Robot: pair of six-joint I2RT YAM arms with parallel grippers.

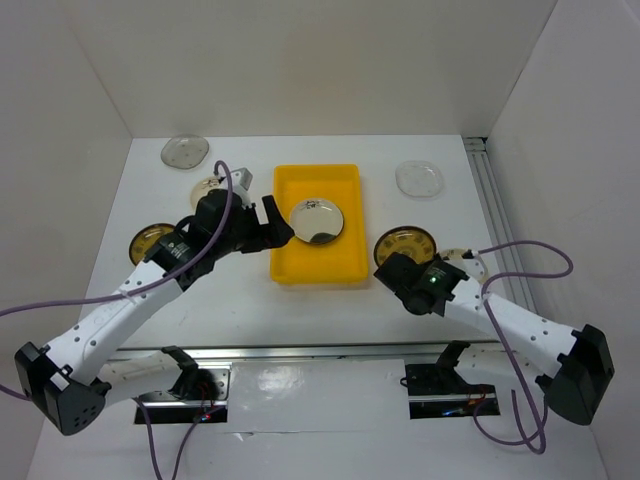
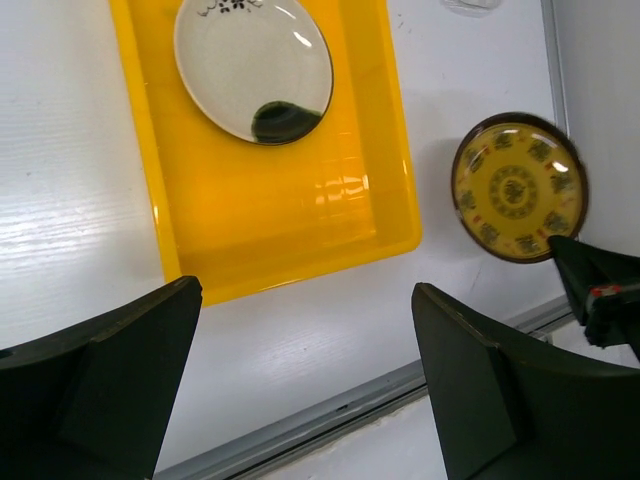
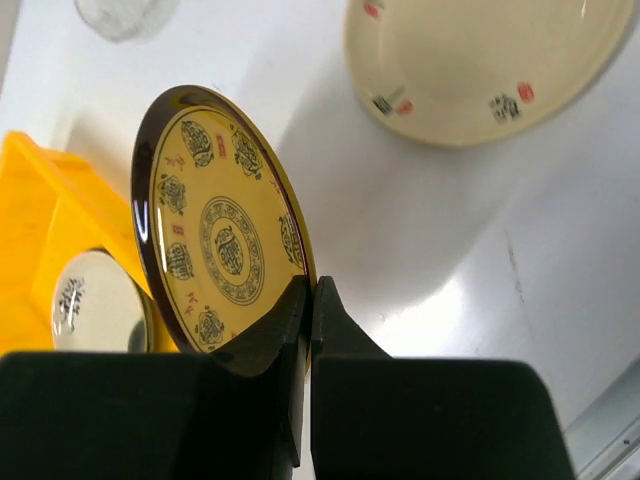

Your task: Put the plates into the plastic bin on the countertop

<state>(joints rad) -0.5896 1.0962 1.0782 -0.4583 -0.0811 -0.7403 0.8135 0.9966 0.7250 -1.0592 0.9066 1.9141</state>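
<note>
The right end effector (image 3: pixel 311 300) has its two fingers pressed together on the near rim of the patterned plate (image 3: pixel 225 240), a dark plate with a yellow face and dark medallions. The plate reaches up and away from the fingertips and looks tilted in the wrist view; whether its far edge is off the bench (image 1: pixel 330 300) I cannot tell. In the overhead view this plate sits just off the right side of the yellow bin (image 3: pixel 30 220), outside it, near its front corner. On the other side of the right end effector, close by, a cream plate with small red and dark marks (image 3: pixel 480 60) lies flat on the bench.

The left end effector (image 2: pixel 305 290) is spread wide and grips nothing. It hangs over the bench beside the bin's left wall, and its camera looks across the tray. Inside the bin lies one plate, a cream plate with a dark patch (image 2: pixel 252 65), flat on the floor toward the far half, well apart from both end effectors.

Farther out, a second patterned plate (image 1: pixel 153 241) rests at the left edge beside the left arm, another plate (image 1: pixel 208 186) is partly hidden behind that arm, and two clear glass plates (image 1: pixel 185 151) (image 1: pixel 419 179) lie toward the back corners
</note>
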